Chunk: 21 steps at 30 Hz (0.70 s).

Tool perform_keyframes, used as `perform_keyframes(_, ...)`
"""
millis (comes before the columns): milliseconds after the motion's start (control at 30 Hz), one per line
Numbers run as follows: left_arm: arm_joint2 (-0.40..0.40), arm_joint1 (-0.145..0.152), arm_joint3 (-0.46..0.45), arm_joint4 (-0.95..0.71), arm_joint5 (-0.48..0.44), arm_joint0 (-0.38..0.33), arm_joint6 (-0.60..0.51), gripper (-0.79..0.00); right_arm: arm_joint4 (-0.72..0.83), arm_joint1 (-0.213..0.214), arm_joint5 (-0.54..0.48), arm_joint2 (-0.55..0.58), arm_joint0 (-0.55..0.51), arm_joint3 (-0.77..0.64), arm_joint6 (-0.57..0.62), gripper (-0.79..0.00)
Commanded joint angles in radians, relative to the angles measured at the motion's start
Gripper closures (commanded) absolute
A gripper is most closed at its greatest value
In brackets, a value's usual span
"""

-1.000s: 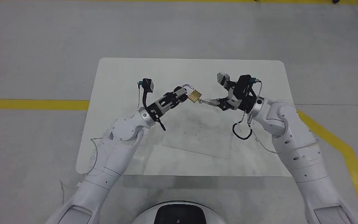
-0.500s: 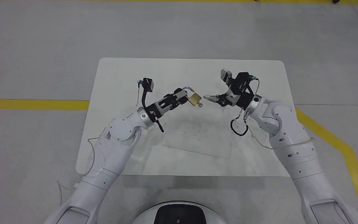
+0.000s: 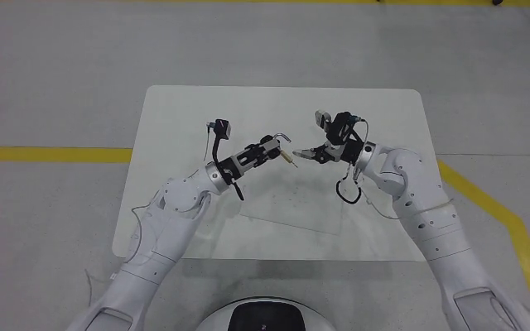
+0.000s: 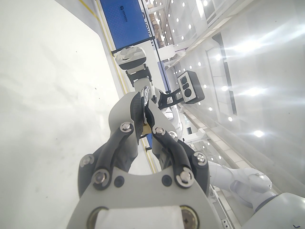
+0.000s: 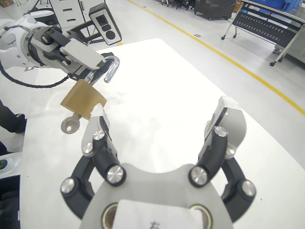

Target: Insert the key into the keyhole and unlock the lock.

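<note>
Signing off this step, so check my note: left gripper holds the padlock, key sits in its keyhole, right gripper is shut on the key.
One point is wrong: the right gripper is open, not clamping the key, as the right wrist view shows. The left gripper does hold the padlock, with the key in its keyhole.

left hand (image 4: 144,107) clamped | right hand (image 5: 162,113) spread wide | apparently facing each other

The brass padlock (image 5: 82,97) hangs tilted above the table's (image 3: 373,107) middle, its silver shackle (image 5: 112,69) open and the key (image 5: 70,124) in its keyhole.
</note>
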Motion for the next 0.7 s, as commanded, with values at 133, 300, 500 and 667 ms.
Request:
perform_keyframes(133,-0.021,0.011,-0.014,0.045,0.024,0.020,0.002,0.000,0.001,0.010,0.014,0.054,-0.021,0.003,-0.035,-0.785)
perform_keyframes(300,-0.050,0.029,-0.021,0.113,0.141,0.041,-0.043,0.000,0.001,0.010,0.014,0.054,-0.021,0.003,-0.035,-0.785)
perform_keyframes(500,-0.008,0.038,-0.005,0.265,0.260,0.025,-0.089,0.000,0.001,0.010,0.014,0.054,-0.021,0.003,-0.035,-0.785)
perform_keyframes(667,0.051,0.031,0.020,0.335,0.298,0.000,-0.069,-0.157,0.001,0.010,0.014,0.054,-0.021,0.003,-0.035,-0.785)
